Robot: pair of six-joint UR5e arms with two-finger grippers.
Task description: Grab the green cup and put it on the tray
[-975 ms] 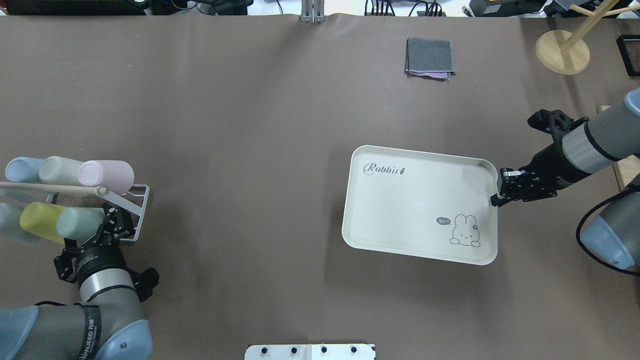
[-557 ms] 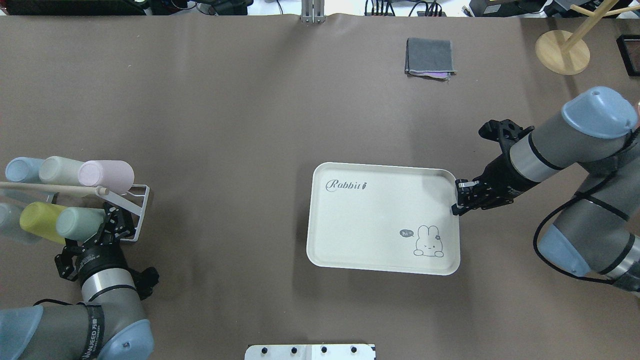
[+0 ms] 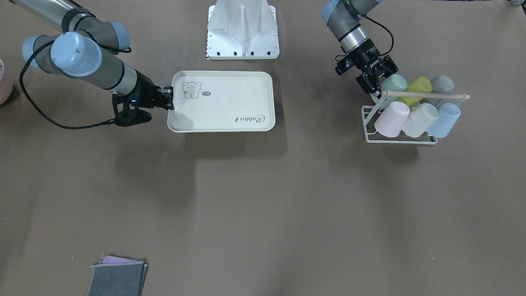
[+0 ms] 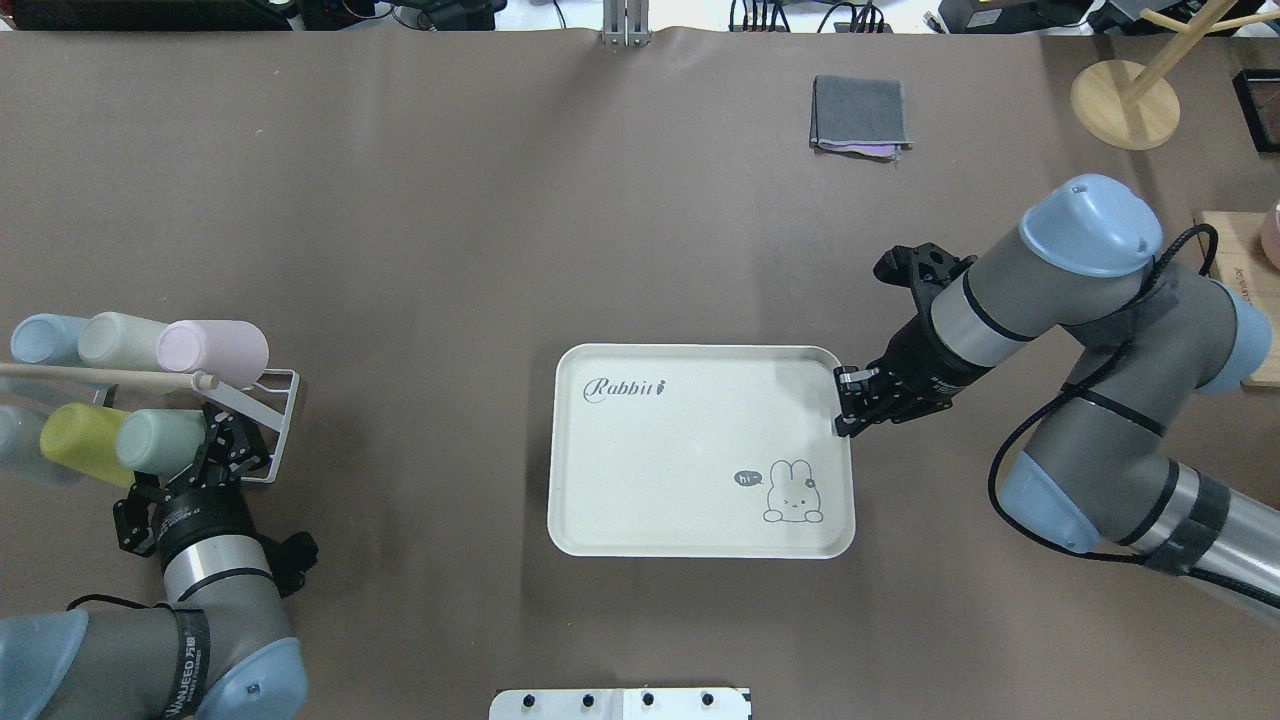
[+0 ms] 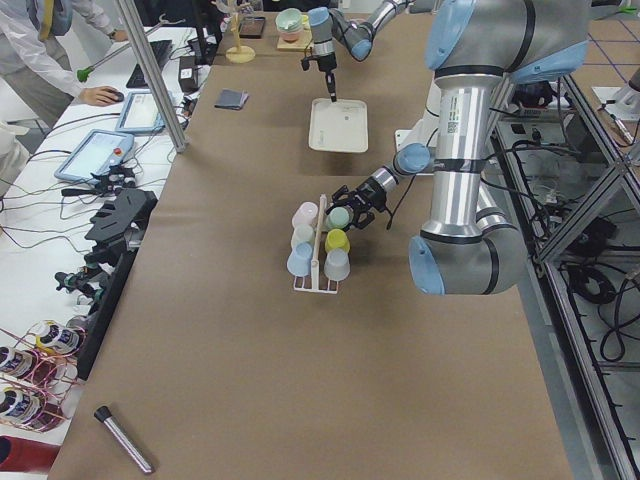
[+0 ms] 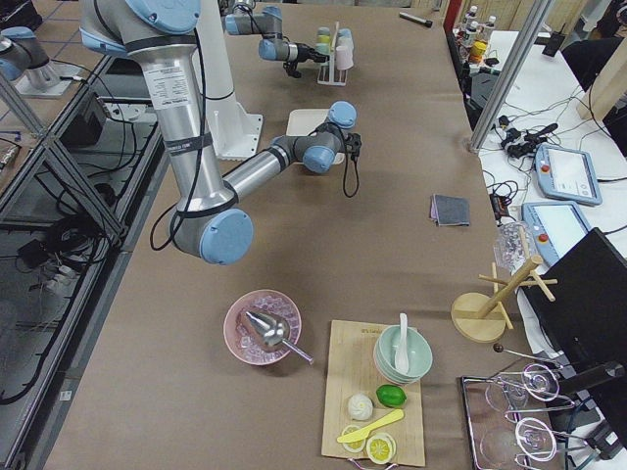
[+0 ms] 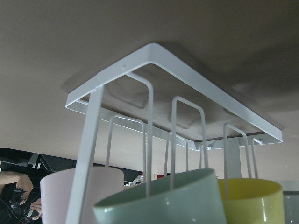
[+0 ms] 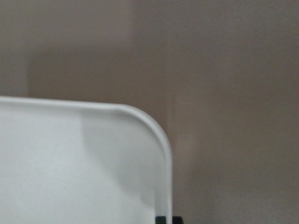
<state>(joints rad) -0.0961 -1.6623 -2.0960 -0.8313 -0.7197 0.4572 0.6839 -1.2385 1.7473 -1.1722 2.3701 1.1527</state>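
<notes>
The green cup [image 4: 160,440] hangs upside down on the white wire rack [image 4: 283,415] at the table's left. That gripper is open, its fingers on either side of the cup's mouth end. The cup also shows in the front view [image 3: 393,83], and its rim fills the bottom of the left wrist view [image 7: 163,200]. The cream tray [image 4: 690,460] is held level above the table's middle. My right gripper [image 4: 843,412] is shut on the tray's right rim, near its far corner [image 8: 159,135].
The rack also holds a yellow-green cup [image 4: 75,440], a pink cup [image 4: 215,350], a cream-green cup [image 4: 115,338] and a blue cup [image 4: 45,338] under a wooden bar [image 4: 100,377]. A folded grey cloth [image 4: 860,112] and a wooden stand [image 4: 1125,103] lie at the far right.
My right gripper has carried the tray leftwards and a little nearer to the robot. The left gripper has barely moved at the green cup.
</notes>
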